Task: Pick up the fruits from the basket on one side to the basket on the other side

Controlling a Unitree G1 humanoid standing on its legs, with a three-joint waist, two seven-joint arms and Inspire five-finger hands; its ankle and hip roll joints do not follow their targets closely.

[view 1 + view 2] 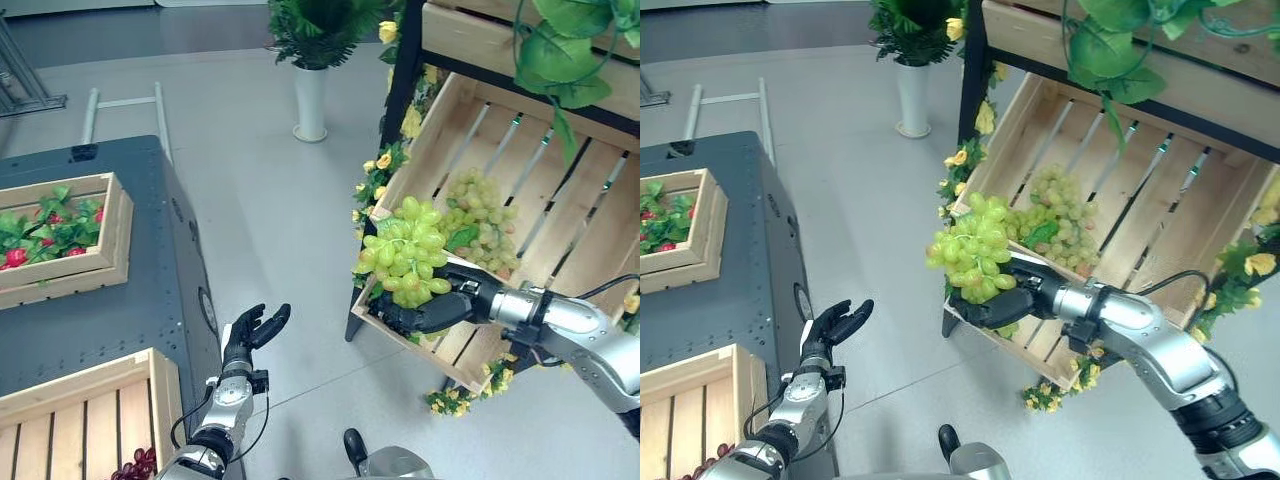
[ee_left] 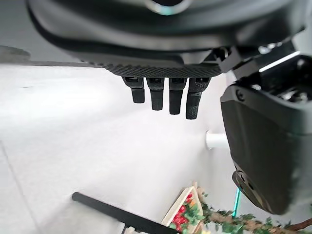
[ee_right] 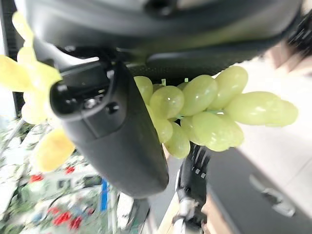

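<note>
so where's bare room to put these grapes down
The slatted wooden crate by the left hand is bare apart from dark grapes at its corner. The crate of red fruit and leaves is crowded. The right hand grips the green grapes.

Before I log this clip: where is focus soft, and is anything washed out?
Right wrist view: the green grape bunch held in the right hand is fairly sharp, everything behind it smeared. Left wrist view: the floor is near white, the open left hand a dark silhouette. Eye views: evenly lit, the wooden crate and grapes crisp.
</note>
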